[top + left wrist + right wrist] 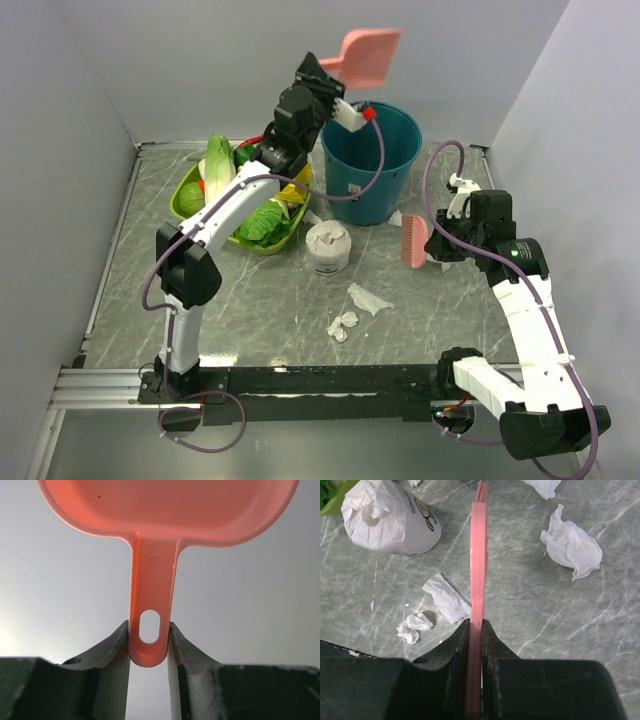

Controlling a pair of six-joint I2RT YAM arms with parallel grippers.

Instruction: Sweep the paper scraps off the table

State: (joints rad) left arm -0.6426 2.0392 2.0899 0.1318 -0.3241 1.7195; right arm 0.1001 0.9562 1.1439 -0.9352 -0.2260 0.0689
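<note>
The grey marble-patterned tabletop [250,310] fills the floor of the walled cell. The left arm [220,215] rises from its near edge and reaches up toward the back wall. The right arm [530,310] bends inward from the right side.

A blue bucket [370,165] stands upright at the back, right of centre. Left of it sits a green tray [182,200] holding leafy vegetables [220,165].

The left gripper [148,630] is clamped on the end of the handle of a pink dustpan [368,52], one finger on each side of the hanging hole. The pan is held high in the air, and from above it appears over the far rim of the bucket.

The right gripper [475,625] is closed tight on a flat pink brush [413,242]. The brush hangs just right of the bucket's base, edge-on to the wrist camera. Whether its end touches the tabletop cannot be told.

A white tissue roll [327,247] stands upright in front of the bucket, close to the tray's corner.

The paper scraps lie on the tabletop. A flattish one [368,298] and a small crumpled one [345,325] lie near the roll on its near side. Another wad [572,542] lies on the other side of the brush. A further piece [545,486] is cut off by the wrist view's top edge.
</note>
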